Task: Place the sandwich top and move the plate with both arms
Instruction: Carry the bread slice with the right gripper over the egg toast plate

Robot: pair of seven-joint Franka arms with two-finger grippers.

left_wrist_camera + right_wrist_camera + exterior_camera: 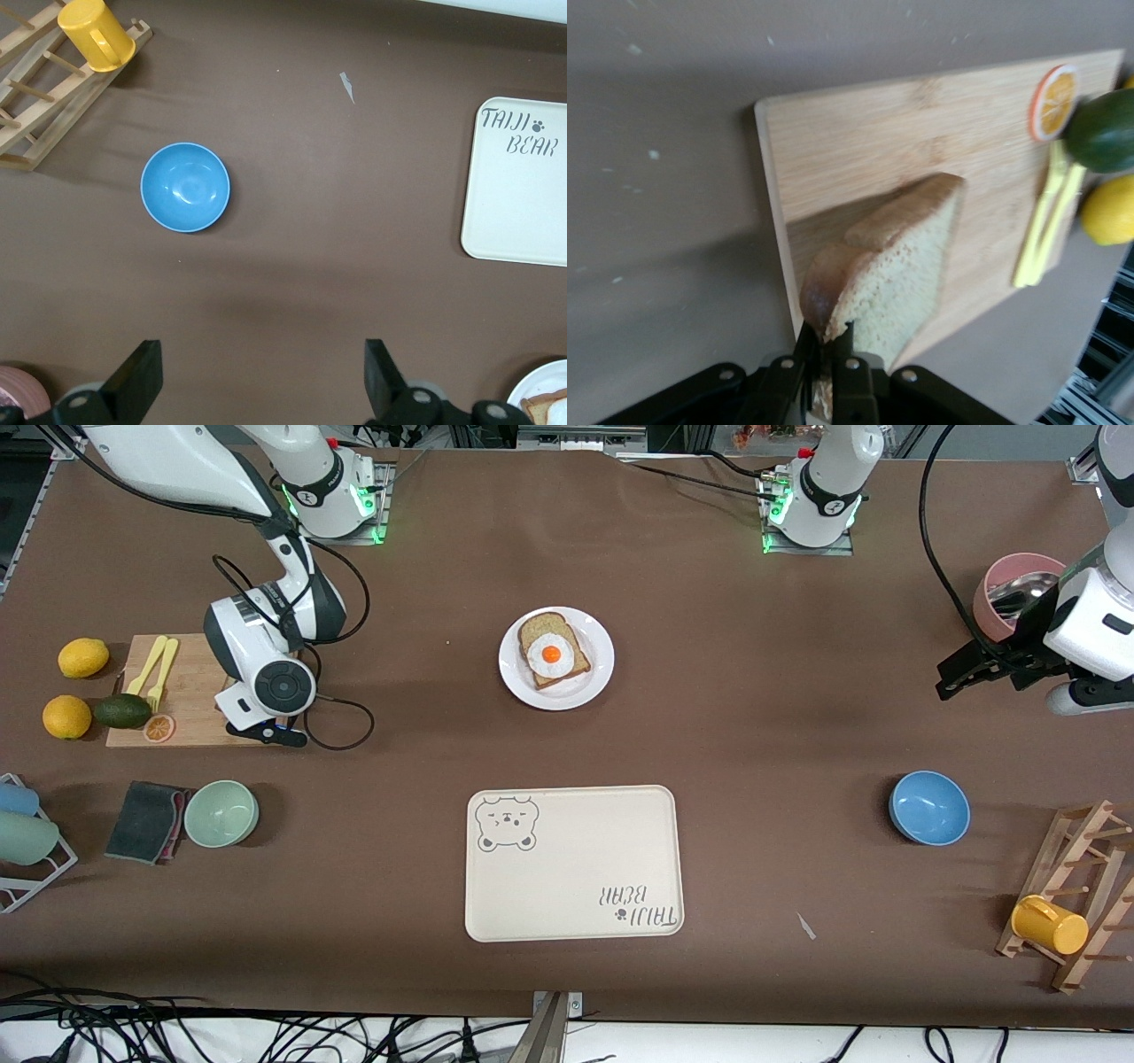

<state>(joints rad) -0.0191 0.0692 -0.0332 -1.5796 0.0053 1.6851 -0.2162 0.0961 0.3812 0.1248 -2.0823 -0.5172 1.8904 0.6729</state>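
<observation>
The sandwich top (pixel 904 266), a speckled slice with a dark crust, is held tilted over the wooden cutting board (pixel 859 133). My right gripper (pixel 828 341) is shut on its crust edge. In the front view the right wrist hides the slice, and the right gripper (pixel 266 732) sits low at the corner of the board (pixel 190 691). The white plate (pixel 509 664) stands mid-table, holding a bread slice with a fried egg (pixel 554 654). My left gripper (pixel 257 381) hangs open and empty over bare table near the left arm's end, shown as (pixel 961 675) in the front view.
Two lemons (pixel 83 657), an avocado (pixel 122 710), yellow cutlery (pixel 152 666) and an orange slice (pixel 159 728) sit at the board. A green bowl (pixel 221 812), cream bear tray (pixel 576 886), blue bowl (pixel 928 807), pink bowl (pixel 997 580) and mug rack (pixel 1076 841) stand around.
</observation>
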